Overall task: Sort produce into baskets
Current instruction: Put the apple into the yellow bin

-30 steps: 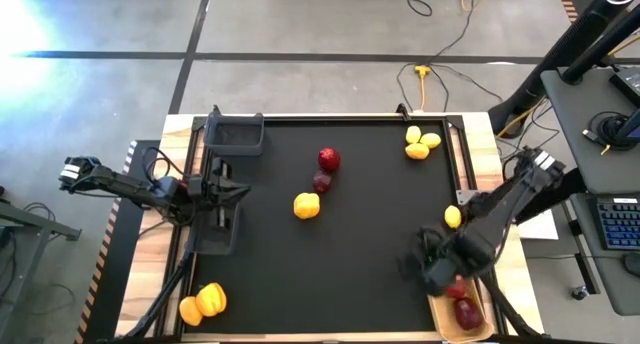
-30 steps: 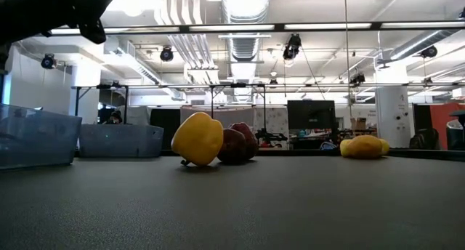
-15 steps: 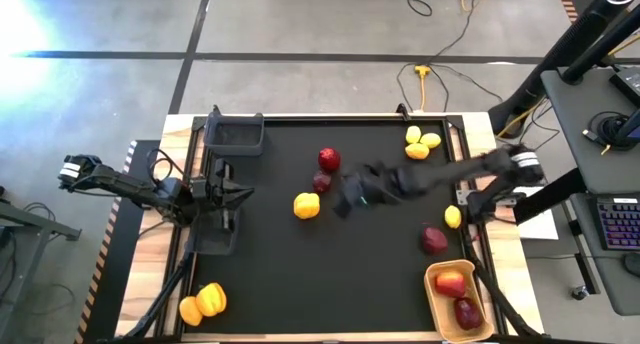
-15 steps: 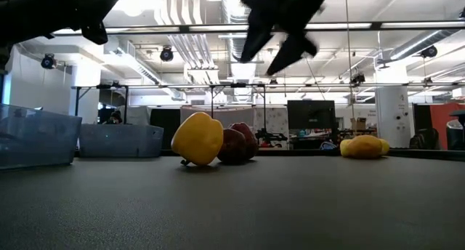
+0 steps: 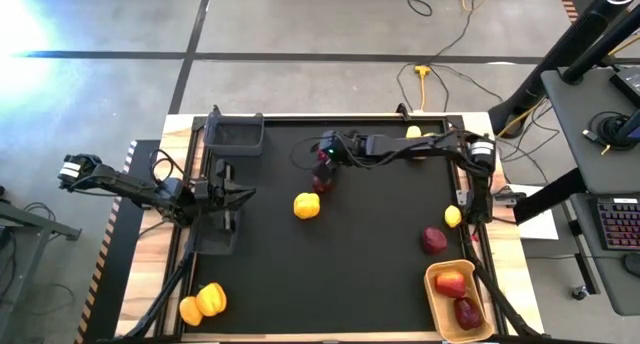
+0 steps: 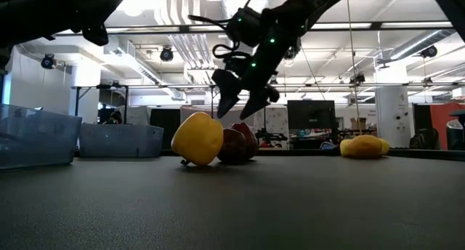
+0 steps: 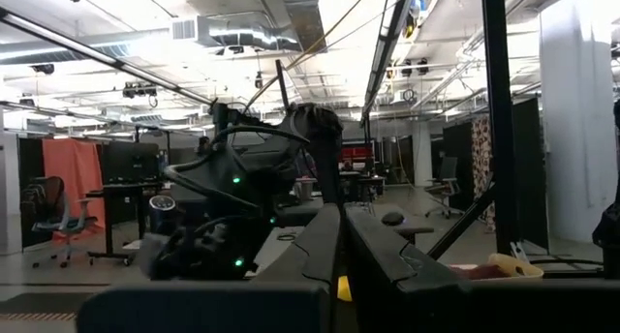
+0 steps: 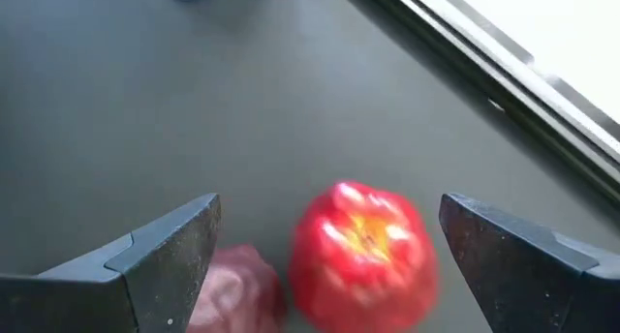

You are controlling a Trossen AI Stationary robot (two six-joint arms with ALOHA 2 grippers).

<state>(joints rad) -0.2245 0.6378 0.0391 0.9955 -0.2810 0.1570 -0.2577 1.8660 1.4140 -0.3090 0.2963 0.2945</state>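
My right gripper (image 5: 322, 152) is open and hovers over a bright red apple (image 8: 363, 256) at the mat's far middle. Its fingers (image 8: 165, 260) stand on either side of the apple without touching it. A darker red fruit (image 5: 321, 182) and a yellow pepper (image 5: 307, 206) lie just nearer on the mat. In the low view the right gripper (image 6: 236, 97) hangs a little above these fruits (image 6: 240, 142). The tan tray (image 5: 440, 309) at the near right holds two red fruits. My left gripper (image 5: 238, 194) is shut and waits over a dark bin (image 5: 213, 234) at the left.
A second dark bin (image 5: 236, 134) stands at the far left. Lemons (image 5: 420, 144) lie at the far right, under the right arm. A yellow fruit (image 5: 452, 216) and a dark red one (image 5: 433, 240) lie near the tray. Orange-yellow peppers (image 5: 203, 302) lie at the near left.
My right gripper has swung from the tan tray at the near right toward the table's far edge and left, across the mat. It has come down over the red fruits at the far middle. The fruits on the mat have kept still.
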